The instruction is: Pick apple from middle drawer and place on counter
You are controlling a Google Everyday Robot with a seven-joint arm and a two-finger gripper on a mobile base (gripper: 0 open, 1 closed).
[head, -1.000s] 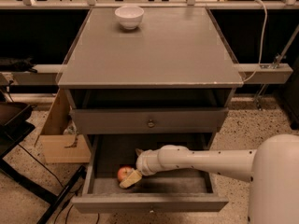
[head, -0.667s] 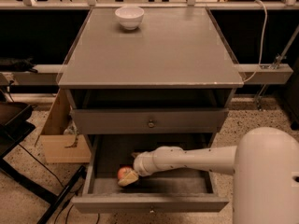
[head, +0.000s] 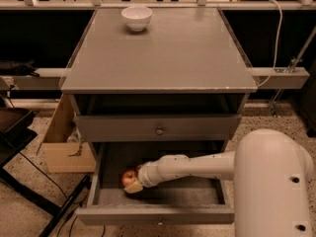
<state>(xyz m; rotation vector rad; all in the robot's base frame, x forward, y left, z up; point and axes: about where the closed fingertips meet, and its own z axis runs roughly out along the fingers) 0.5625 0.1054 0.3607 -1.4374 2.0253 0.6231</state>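
Over the last 1 second the white arm (head: 197, 166) had slid a little further left inside the open middle drawer (head: 158, 215), and the robot's rounded white body (head: 271, 181) had swelled to fill the lower right corner. The claw (head: 132, 184) had moved with the arm and now sat low in the drawer's left half. The apple (head: 129, 176) was touching the claw on its upper left side and showed slightly higher than before. That could mean the start of a lift or only a nudge toward the back; it could not be told which. As a judgement, the task was at the grasp stage, with the carry up to the counter (head: 163, 53) not yet done.

Whether the claw was spread or pinching the apple could not be told, since the wrist covered most of it and only a pale tan tip showed below the fruit. Only the lower right part of the apple was hidden behind the claw. The drawer's right end was blocked by the robot's body.

Above the claw was another grey drawer front (head: 123, 127), shut. Far above it, at the counter's back edge, stood 1 white bowl (head: 137, 18).
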